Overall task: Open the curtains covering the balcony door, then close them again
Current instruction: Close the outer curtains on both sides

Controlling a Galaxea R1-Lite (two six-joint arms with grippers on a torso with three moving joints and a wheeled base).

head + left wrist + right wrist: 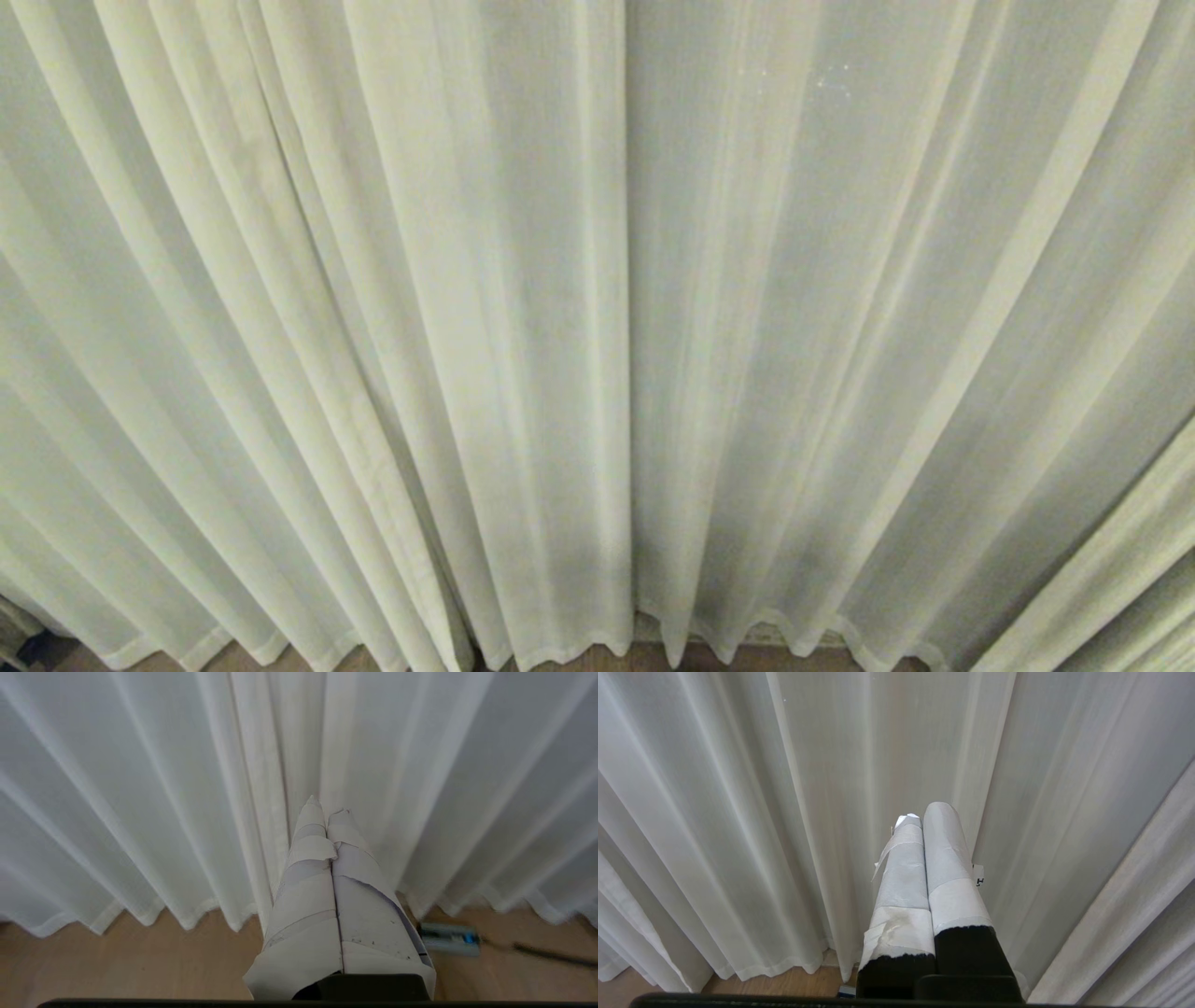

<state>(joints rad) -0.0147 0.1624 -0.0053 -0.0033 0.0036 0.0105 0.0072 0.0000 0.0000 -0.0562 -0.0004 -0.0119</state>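
1. Curtains (523, 355) drawn fully across: cream-white, pleated, filling the head view edge to edge. No glass or door frame visible through or between the panels.
2. Seam where the two panels meet (627, 373) running vertically just right of the head view's centre; inner edges touching, no gap.
3. Wavy hem (579, 649) hanging just above the floor; narrow strip of wooden floor (597, 661) visible under the hem.
4. An extra fold of fabric (1111, 579) slanting in front of the curtains at the far right, near the hem.
5. Neither arm in the head view.
6. Left gripper (327, 811): tape-wrapped fingers (306, 877) pressed together, nothing between them. Tips pointing at the curtains near a deep pleat, close to the fabric; contact not determinable. Held above the hem, wooden floor below.
7. Small grey-blue object (449, 939) lying on the floor just beside the hem, to one side of the left gripper; a dark thin line, possibly a cable (551, 954), trailing from its direction. Identity of both unclear.
8. Right gripper (924, 812): taped fingers (945, 858) together, empty. Black finger bases showing below the tape. Tips aimed at the curtains above the hem, near the fabric; contact not determinable.
9. Loose tape ends peeling on one finger of the right gripper; a small label tab sticking out on the other side.
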